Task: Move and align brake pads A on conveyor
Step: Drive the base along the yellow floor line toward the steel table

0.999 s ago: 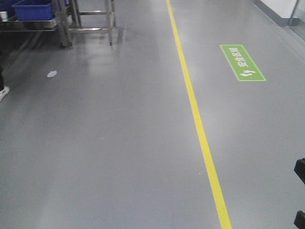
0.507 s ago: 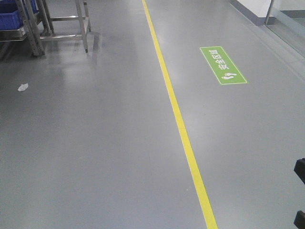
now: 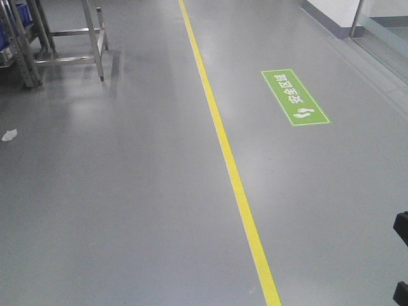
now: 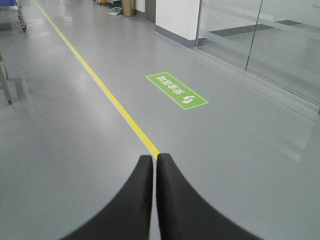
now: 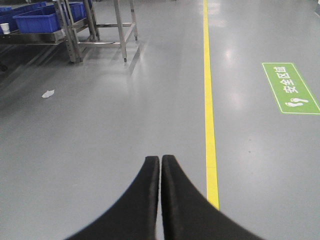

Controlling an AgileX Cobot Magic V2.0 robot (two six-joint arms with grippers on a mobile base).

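Note:
No brake pads A and no conveyor show in any view. My left gripper [image 4: 154,159] is shut with nothing between its black fingers, hanging above the grey floor over a yellow line [image 4: 102,87]. My right gripper [image 5: 160,160] is likewise shut and holds nothing, just left of the same yellow line [image 5: 209,115]. At the right edge of the front view, two dark bits of the robot [image 3: 401,229] poke in.
A grey factory floor with a yellow line [image 3: 220,137] and a green floor sign [image 3: 294,97]. Steel racks [image 3: 70,38] stand at the far left, with blue bins [image 5: 37,21] on shelves. A scrap of white litter [image 3: 9,134] lies on the floor. Glass walls [image 4: 260,45] run along the right.
The front view has swung and moved forward: the racks, litter, yellow line and green sign all slid left in the picture. Both grippers' earlier state is not shown.

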